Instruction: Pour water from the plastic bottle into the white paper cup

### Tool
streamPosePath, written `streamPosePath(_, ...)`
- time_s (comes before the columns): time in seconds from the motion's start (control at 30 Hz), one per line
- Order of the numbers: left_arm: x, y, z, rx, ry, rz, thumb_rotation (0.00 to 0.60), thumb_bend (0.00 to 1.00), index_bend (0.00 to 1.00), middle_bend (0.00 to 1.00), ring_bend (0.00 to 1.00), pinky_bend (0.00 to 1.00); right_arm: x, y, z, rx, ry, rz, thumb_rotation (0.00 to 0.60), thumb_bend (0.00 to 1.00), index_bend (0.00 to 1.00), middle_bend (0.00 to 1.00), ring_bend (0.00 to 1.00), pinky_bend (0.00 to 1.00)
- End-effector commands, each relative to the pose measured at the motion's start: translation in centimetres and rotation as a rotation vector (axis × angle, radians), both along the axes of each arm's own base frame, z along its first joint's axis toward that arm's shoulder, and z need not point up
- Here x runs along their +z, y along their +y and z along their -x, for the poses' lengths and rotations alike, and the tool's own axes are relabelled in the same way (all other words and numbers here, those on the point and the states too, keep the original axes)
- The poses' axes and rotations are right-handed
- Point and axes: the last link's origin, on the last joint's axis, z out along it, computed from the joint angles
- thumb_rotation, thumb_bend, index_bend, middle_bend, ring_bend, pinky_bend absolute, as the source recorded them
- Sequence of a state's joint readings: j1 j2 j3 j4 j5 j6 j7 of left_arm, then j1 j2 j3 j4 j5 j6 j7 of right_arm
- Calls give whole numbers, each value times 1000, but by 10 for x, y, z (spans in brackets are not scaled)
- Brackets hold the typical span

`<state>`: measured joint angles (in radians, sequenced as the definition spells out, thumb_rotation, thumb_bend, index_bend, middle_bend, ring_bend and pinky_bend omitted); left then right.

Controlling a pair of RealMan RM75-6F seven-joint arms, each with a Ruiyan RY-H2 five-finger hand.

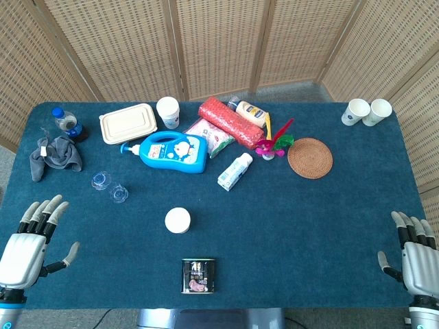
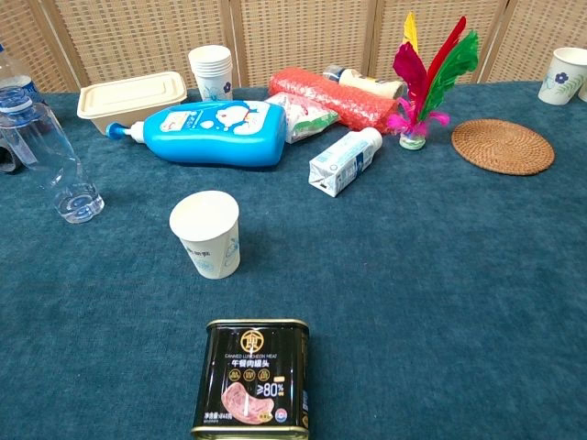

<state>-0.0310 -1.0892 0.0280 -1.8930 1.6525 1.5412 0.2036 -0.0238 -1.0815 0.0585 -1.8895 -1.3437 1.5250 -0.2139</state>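
Two hands are waiting at the near edge of the table: the left hand [image 1: 24, 243] is hovering at the near-left corner, fingers extended and lightly fanned with the thumb sticking out, holding nothing, and the right hand [image 1: 415, 250] is mirroring it at the near-right corner, fingers apart, also holding nothing. The white paper cup [image 1: 178, 220] is standing upright and open-mouthed near the middle of the blue tablecloth [image 1: 309, 226], just behind a black luncheon meat tin [image 1: 198, 275]. The clear plastic bottle [image 1: 109, 186] is standing upright well to the left of the cup, between it and a grey cloth [image 1: 55, 155]. Farther back, a blue detergent bottle [image 1: 168, 151] is lying flat beside a small milk carton [image 1: 235, 171], with a lidded takeaway box [image 1: 128, 123], a feather shuttlecock [image 1: 274, 142] and a woven coaster [image 1: 310, 157] spreading along the far side.
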Motion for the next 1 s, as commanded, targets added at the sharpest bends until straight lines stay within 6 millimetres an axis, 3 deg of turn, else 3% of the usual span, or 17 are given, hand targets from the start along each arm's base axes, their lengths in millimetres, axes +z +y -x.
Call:
streamPosePath(0.03,-1,-1,2,3,-2,5,268,440,0,57,0,7,0,0,0,-1,-2,5,591,399,39,90,31,0)
streamPosePath(0.7,1,-4,-2,-25,-28,14,272,440,0,57,0,6,0,4,-1,-6,-17,14,591,401,31,90,31,0)
streamPosePath(1.0,4,-5,20,57,-134,30,266,439,0,50,0,9,-3,-3,-2,-1,-26,1,594,399,25,90,31,0)
